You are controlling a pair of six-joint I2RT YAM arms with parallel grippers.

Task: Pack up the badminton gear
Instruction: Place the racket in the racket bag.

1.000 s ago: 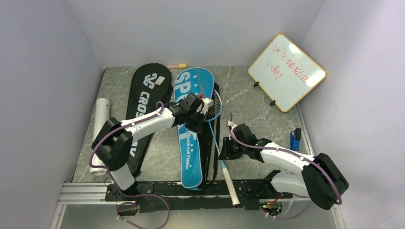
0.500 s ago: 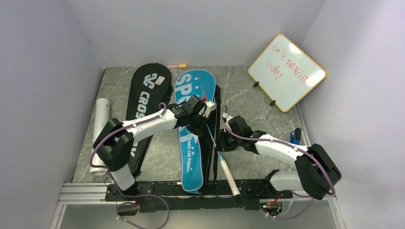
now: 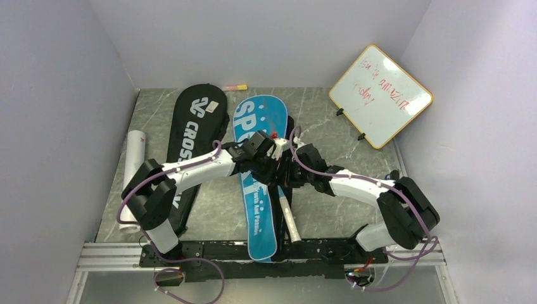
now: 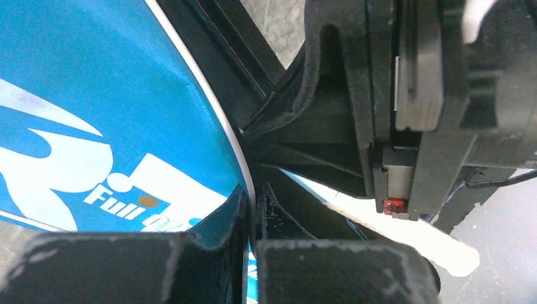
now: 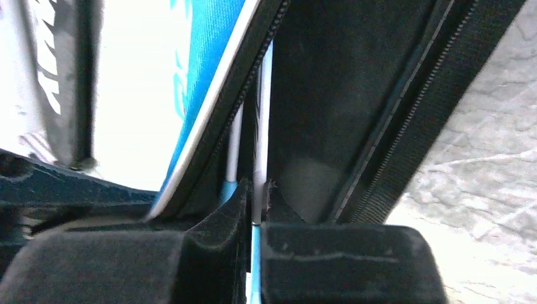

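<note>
White-handled racket [image 3: 289,220] juts from the blue bag [image 3: 258,215] at 6 o'clock on the table [image 3: 335,209]. Just beyond, the right tool [image 5: 255,215] is clamped on its thin shaft [image 5: 261,114]. At that tool's 9 o'clock, the left tool [image 4: 250,250] pinches the bag's flap edge. The step looks like sliding the racket in. Next, the right arm likely must push it toward 12 o'clock. Farther off, at 11 o'clock, lies the black bag [image 3: 193,123].
</note>
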